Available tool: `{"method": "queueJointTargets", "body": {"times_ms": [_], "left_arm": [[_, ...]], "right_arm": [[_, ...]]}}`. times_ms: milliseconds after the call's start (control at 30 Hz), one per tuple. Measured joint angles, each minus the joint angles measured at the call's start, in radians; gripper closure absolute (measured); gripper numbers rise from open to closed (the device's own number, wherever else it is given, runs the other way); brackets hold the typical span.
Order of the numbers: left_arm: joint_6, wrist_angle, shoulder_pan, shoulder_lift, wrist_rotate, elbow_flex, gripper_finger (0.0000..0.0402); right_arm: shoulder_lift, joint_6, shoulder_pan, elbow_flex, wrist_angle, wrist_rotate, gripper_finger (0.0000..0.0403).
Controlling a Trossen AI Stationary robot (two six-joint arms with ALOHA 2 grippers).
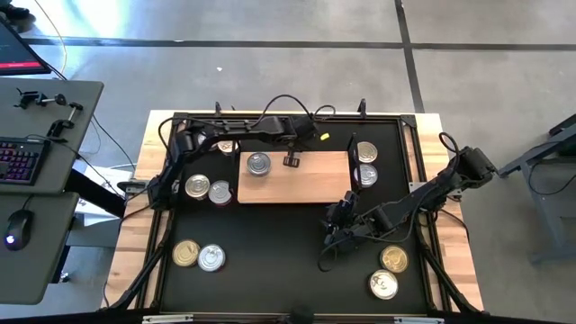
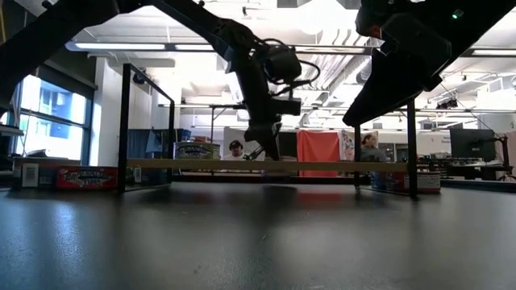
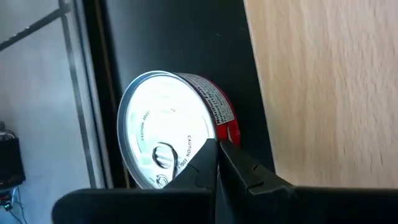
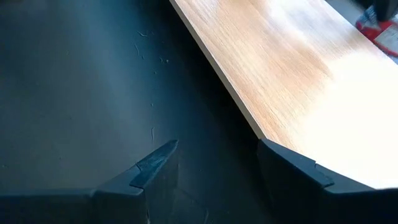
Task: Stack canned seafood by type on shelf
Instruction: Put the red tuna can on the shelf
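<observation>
Right now your left tool (image 1: 292, 161) hangs over the far edge of the shelf (image 1: 306, 184), its fingers (image 3: 239, 168) pressed together on nothing. Seen from its wrist, a silver-lidded tin with a red label (image 3: 171, 134) lies on the black mat (image 1: 270, 243) just beside the shelf's edge. That looks like the next pick, so you would have to spread the fingers first, straddle the tin across its width, and close on the side wall, not on the pull-tab lid.

Your right tool (image 1: 346, 203) waits at the near right corner of the shelf with its fingers (image 4: 155, 165) spread and empty, well above the mat.

On the shelf itself only one silver-lidded can (image 1: 258, 164) stands, toward the left end; I judge the sorting barely begun. The rest lie off it on the mat:
- two silver tins (image 1: 366, 163) just past the shelf's right end;
- a silver pair (image 1: 208, 189) just past its left end;
- a gold and silver pair (image 1: 198, 256) well in front of the shelf, to the left;
- a gold can and a lighter one (image 1: 388, 272) well in front, to the right.

Set each silver tin squarely on the standing one, lid flat, and start the gold stack apart from it.
</observation>
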Motion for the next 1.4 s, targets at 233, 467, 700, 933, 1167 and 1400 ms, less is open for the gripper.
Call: {"method": "queueJointTargets", "body": {"times_ms": [233,467,700,933,1167,1400], "left_arm": [[-0.027,-0.041,-0.008,-0.042,-0.007,0.0,0.0401],[-0.117,-0.182,-0.074,-0.138,-0.007,0.001,0.0401],[-0.266,-0.296,-0.207,-0.168,-0.014,-0.025,0.0401],[-0.381,-0.244,-0.304,-0.164,-0.071,-0.131,0.0401],[-0.368,-0.203,-0.285,-0.161,-0.099,-0.161,0.0401],[-0.415,-0.158,-0.227,-0.163,0.009,-0.161,0.0399]], "right_arm": [[0.0,0.0,0.0,0.0,0.0,0.001,0.0192],[0.0,-0.002,0.0,0.0,-0.001,0.002,0.0192],[0.0,0.0,0.0,0.0,0.004,0.002,0.0192],[0.0,-0.005,0.0,0.0,0.005,0.023,0.0192],[0.0,-0.025,0.0,0.0,0.013,0.026,0.0192],[0.0,-0.024,0.0,0.0,0.015,0.028,0.0192]]}}
